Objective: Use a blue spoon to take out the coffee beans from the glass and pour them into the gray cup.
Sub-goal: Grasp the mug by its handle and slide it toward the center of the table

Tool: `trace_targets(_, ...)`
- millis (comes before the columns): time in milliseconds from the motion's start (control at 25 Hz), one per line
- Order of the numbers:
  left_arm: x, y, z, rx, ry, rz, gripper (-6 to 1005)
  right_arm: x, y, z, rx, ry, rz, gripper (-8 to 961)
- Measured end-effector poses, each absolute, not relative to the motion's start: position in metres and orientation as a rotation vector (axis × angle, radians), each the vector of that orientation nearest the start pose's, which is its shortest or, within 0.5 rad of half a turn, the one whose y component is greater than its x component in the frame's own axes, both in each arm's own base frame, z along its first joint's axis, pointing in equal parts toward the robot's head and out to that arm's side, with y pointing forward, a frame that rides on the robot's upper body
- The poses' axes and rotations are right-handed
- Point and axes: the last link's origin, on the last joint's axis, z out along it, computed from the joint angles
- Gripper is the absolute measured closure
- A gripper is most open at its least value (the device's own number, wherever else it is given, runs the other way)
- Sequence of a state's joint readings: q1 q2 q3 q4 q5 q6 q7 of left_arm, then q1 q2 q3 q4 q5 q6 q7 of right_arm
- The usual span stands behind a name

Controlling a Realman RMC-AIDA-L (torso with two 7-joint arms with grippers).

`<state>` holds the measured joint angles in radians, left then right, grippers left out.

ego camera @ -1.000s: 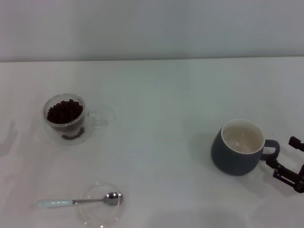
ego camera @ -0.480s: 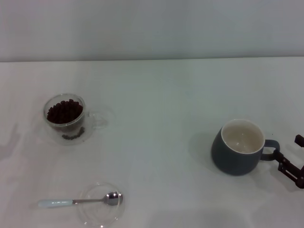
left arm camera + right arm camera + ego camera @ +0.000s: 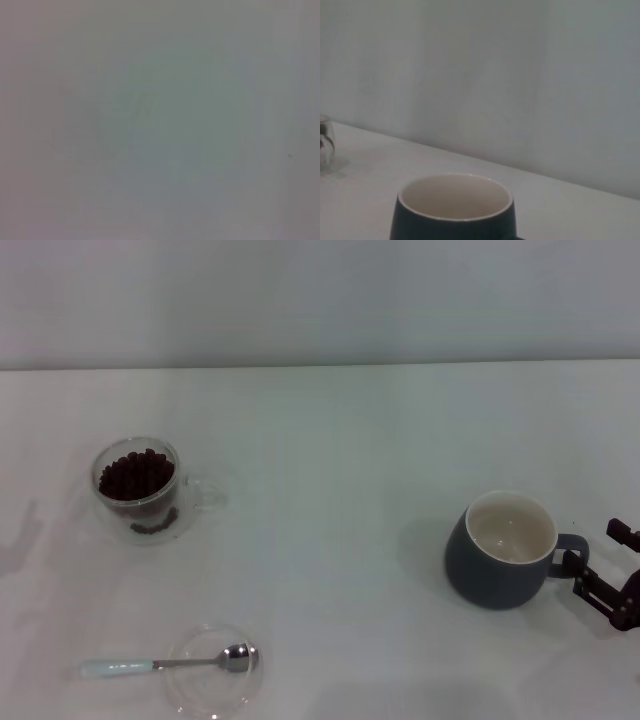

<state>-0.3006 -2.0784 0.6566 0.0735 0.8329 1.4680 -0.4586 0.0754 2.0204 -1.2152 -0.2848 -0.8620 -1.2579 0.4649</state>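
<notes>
The glass full of coffee beans stands at the left of the white table. The blue spoon lies at the front left, its metal bowl resting in a flat clear glass dish and its pale handle pointing left. The gray cup stands at the right, its handle pointing right, with no beans visible inside. My right gripper is open right beside the cup's handle, one finger close to it. The right wrist view shows the cup close up and the glass's edge. My left gripper is out of view.
The white table runs back to a plain pale wall. The left wrist view shows only a blank grey surface.
My right gripper drew back a little to the right, then came back toward the cup's handle. Glass, spoon and cup have not moved.
</notes>
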Motion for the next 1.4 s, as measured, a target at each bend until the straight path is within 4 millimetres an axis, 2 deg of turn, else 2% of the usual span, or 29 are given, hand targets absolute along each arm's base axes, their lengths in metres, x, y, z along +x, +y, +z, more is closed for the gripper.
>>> trace_targets(80,-0.3611,0.2718,0.032,-1.494,-0.548,-0.893,126,0.3941,0.2147,-0.0049,-2.009,0.539,0.532,228)
trace_targets(520,-0.3611,0.2718,0.032,-1.493,-0.548,-0.894,126,0.3937,0.2208,-0.0067,-2.02,0.531,0.515,343)
trace_targets(840,-0.3609,0.2723,0.032,-1.494,-0.548,-0.893,126,0.3937,0.2205,-0.0073,-2.031,0.527,0.512,464)
trace_targets(1040,-0.3605,0.2741,0.0327,-1.496,-0.545,-0.892,126,0.3921,0.2203,-0.009,-2.042,0.523,0.518,586)
trace_targets(1400,-0.361,0.2739,0.0334,-1.496,-0.542,-0.888,126,0.3907,0.2214,-0.0099,-2.046,0.517,0.521,626)
